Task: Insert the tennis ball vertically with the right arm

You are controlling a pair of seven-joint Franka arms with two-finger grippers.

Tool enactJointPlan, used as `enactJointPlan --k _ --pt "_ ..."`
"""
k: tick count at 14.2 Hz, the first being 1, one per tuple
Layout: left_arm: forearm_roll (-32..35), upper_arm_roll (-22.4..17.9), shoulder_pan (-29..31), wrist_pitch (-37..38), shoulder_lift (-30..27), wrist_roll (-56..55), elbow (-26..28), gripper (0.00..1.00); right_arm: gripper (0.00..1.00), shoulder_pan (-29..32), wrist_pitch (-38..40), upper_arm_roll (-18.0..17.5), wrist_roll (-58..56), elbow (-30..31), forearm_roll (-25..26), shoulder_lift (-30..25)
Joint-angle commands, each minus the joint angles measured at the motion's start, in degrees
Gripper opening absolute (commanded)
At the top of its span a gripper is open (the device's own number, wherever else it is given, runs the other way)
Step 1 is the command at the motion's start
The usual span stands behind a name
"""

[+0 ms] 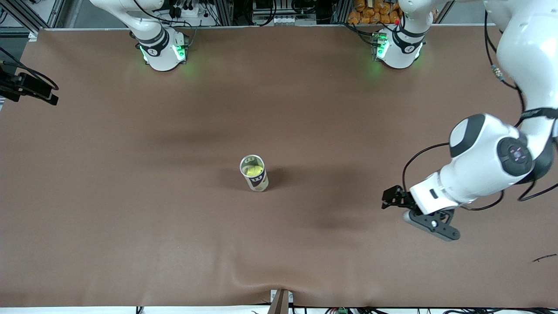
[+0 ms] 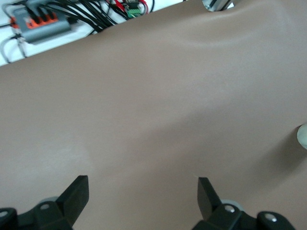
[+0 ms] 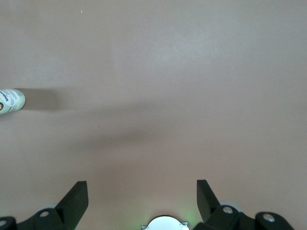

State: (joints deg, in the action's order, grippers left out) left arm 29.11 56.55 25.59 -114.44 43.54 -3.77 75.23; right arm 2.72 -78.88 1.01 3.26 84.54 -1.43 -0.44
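Tennis ball (image 1: 254,170) is seen inside the upright can (image 1: 253,173), mid-table on the brown mat (image 1: 130,196). The right gripper (image 3: 142,199) is held over bare mat with its fingers spread wide and nothing gripped. The left gripper (image 1: 429,224) is moving over the left arm's end of the table, jaws likewise wide apart and empty.

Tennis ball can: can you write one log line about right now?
can: upright, mid-table, open | tennis ball: inside can | left gripper: open, empty, over bare table | right gripper: open, empty, over bare table
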Motion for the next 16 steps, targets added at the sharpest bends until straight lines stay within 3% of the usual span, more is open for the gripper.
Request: enactJointPlan --k 1,8,16 --pt "-2.0 -0.7 1.6 5.5 -8.2 -0.5 1.0 1.0 1.0 1.0 0.0 -1.0 0.2 -0.3 0.0 -0.5" --pt "-6.5 -0.6 4.6 20.1 -20.7 -0.4 1.2 1.0 1.0 0.4 1.2 -1.4 0.0 -0.3 0.1 -0.5" --pt "-6.6 -0.2 5.8 26.0 -25.3 0.3 1.1 1.0 1.0 -0.1 2.2 -1.4 0.3 -0.3 0.3 -0.5"
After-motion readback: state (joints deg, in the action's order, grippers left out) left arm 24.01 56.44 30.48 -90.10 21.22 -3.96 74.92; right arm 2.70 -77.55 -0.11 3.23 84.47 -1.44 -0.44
